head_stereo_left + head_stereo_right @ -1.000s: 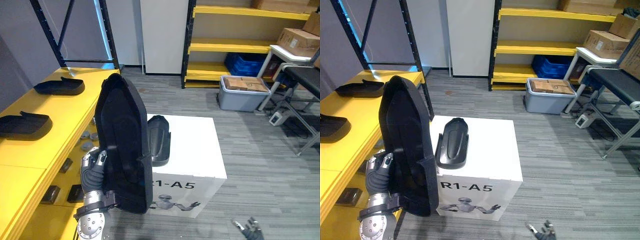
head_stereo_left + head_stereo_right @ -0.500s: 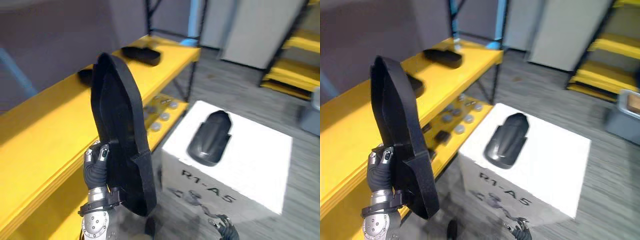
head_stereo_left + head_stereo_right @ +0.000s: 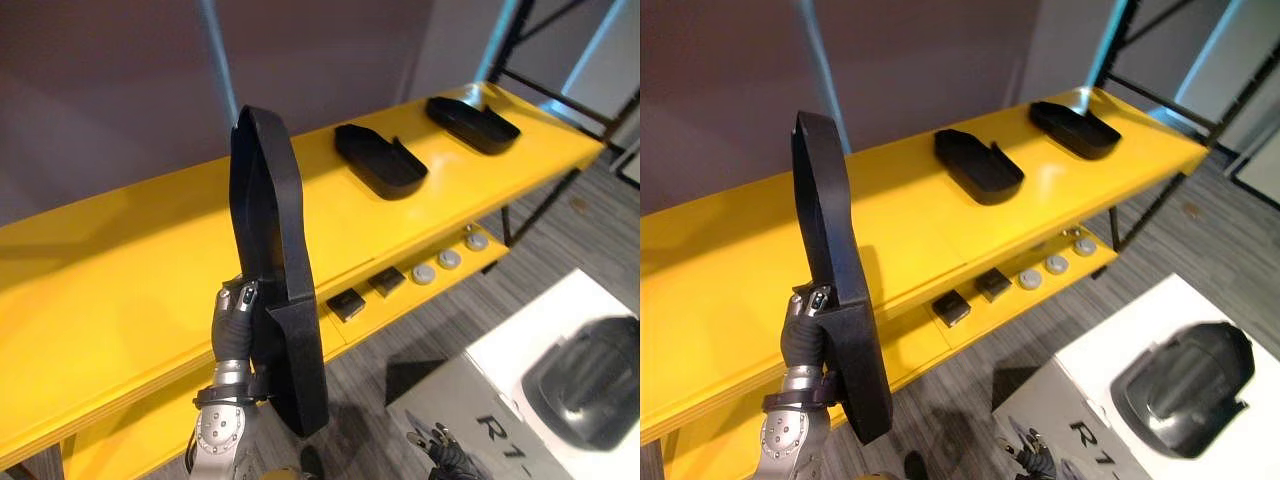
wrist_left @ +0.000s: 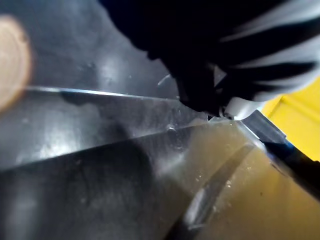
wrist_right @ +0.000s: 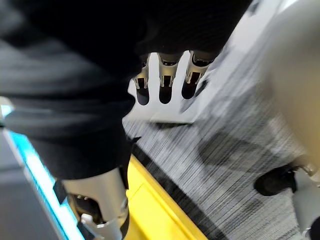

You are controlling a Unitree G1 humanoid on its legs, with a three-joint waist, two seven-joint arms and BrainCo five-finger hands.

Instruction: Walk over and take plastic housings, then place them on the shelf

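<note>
**Pretty sure this is a storeroom / warehouse corner**

A long yellow racking shelf (image 3: 120,290) on black steel uprights (image 3: 540,206) is running along a dark wall (image 3: 100,100). Black plastic housings (image 3: 380,160) are lying on it, small round parts (image 3: 449,259) are sitting underneath, and a white carton (image 3: 1110,340) is standing on striped grey carpet (image 3: 960,400).

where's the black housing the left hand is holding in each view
left eye view: black housing upright, left of centre, gripped by the left hand.
right eye view: same, nearer the left edge.
left wrist view: its dark surface right against the camera.
right wrist view: right hand over the floor.
shared landmark: the yellow shelf, behind the housing, in a corner of both wrist views.
</note>
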